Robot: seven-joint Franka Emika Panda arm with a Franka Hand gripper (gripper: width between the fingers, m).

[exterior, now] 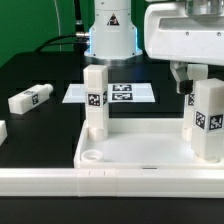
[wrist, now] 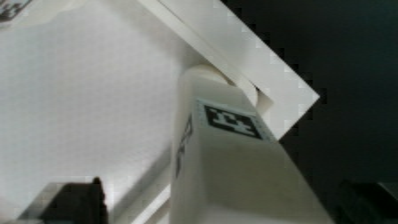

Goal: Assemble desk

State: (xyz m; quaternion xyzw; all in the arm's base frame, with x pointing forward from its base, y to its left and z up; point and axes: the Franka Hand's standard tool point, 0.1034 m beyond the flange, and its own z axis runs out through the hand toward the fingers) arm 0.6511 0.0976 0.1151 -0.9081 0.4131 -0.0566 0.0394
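Well, starting at the exterior view's left, you have a loose leg (exterior: 30,98) lying on its side on the black worktop (exterior: 40,140), well apart from the desk top. It is a short, stiff plastic block, likely light, with smooth faces that may slip. Take it across its two long flat sides near the middle, so that it does not swing when you tip it upright.

Next comes the upright leg (exterior: 96,100), standing in the far corner of the desk top (exterior: 140,150) on that side. An empty round socket (exterior: 92,157) sits in the near corner just in front of it. The desk top is a rigid shallow tray lying flat at the front of the worktop. Its thin rim is the only place to pinch it, and I judge it better left where it lies. Behind it lies the marker board (exterior: 110,93).

At the exterior view's right, a second upright leg (exterior: 208,120) stands at that end of the desk top with the tool (wrist: 219,200) around its top. In the wrist view the fingers (wrist: 75,198) stand clear of the leg's sides, so the tool is released and grasps nothing. Whether that leg is fully seated you cannot tell from here.
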